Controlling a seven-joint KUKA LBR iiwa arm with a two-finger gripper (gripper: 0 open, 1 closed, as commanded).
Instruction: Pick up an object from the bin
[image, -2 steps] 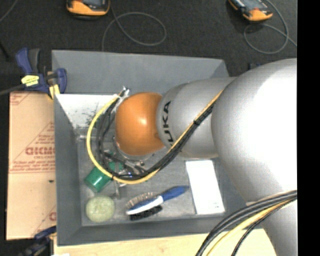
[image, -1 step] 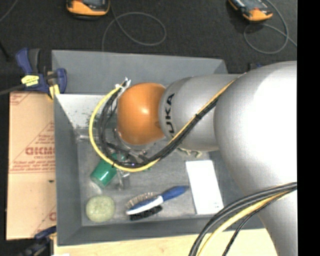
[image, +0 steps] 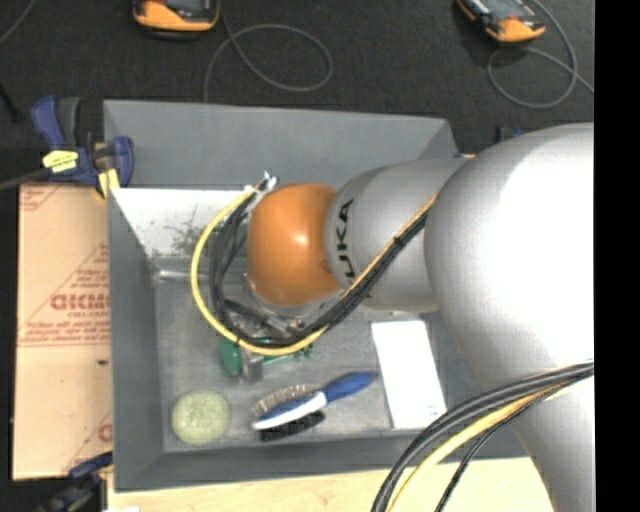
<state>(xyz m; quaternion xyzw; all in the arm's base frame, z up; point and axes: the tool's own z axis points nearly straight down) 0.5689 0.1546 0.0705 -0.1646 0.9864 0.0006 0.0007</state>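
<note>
Camera view, from above: tool (image: 252, 350) low in the grey bin (image: 135, 330), under the orange wrist cover (image: 290, 245), just beside a small dark-green thing (image: 232, 359) near the floor's middle; open or closed, not discernible. Along the near wall, left to right: pale-green round pad (image: 200, 417), blue-handled brush (image: 305, 402), white card (image: 408, 372) against the right wall. Open floor along the left wall.

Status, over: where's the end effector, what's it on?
End effector low in bin, left of centre. Small green thing right beside it, grasp unconfirmed. Blue-handled brush and pale green round pad lie close, toward view's bottom.
</note>
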